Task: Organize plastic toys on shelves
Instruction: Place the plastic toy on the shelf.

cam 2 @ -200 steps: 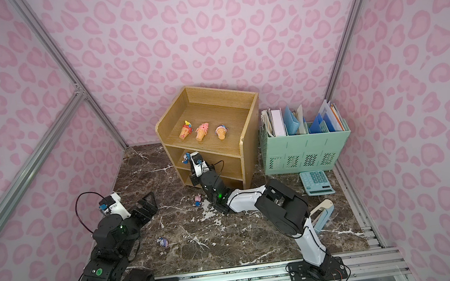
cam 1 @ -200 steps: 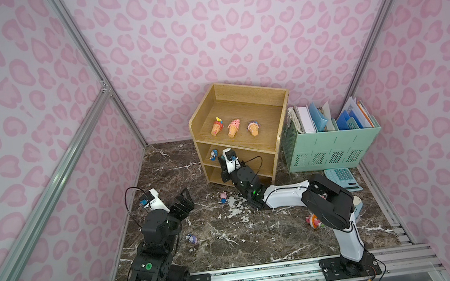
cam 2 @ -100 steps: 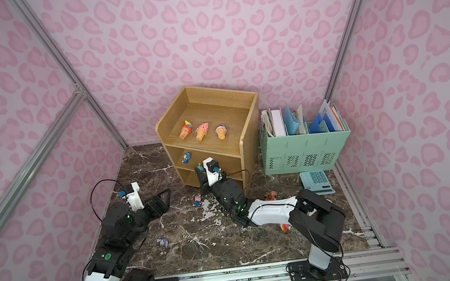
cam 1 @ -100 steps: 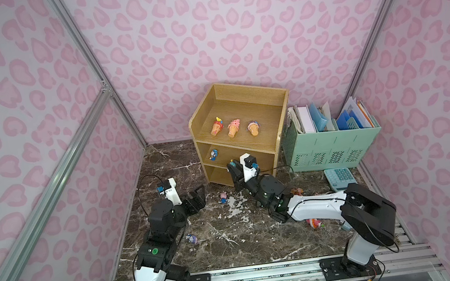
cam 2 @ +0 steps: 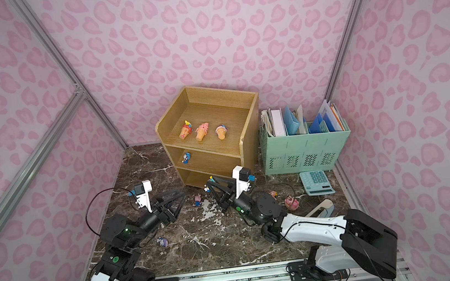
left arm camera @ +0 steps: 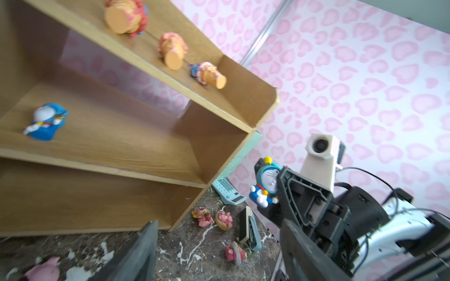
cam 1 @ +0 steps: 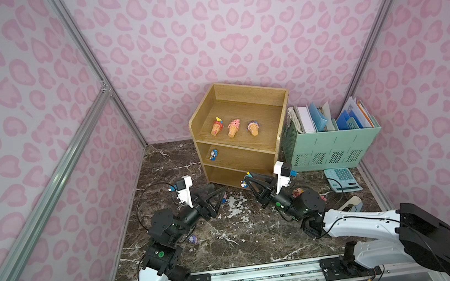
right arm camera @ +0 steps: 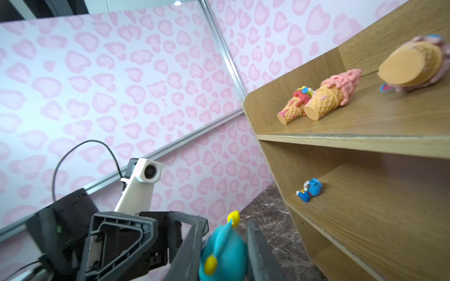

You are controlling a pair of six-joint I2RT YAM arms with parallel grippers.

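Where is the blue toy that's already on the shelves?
In both top views the blue toy lies at the left end of the middle tier of the shelves, under the cones.

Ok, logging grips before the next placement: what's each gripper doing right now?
Left gripper: open, empty.
Right gripper: shut on a blue-white figurine.

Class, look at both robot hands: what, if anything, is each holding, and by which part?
The right hand pinches a blue-white figurine by its two sides; the left hand, open, holds nothing.
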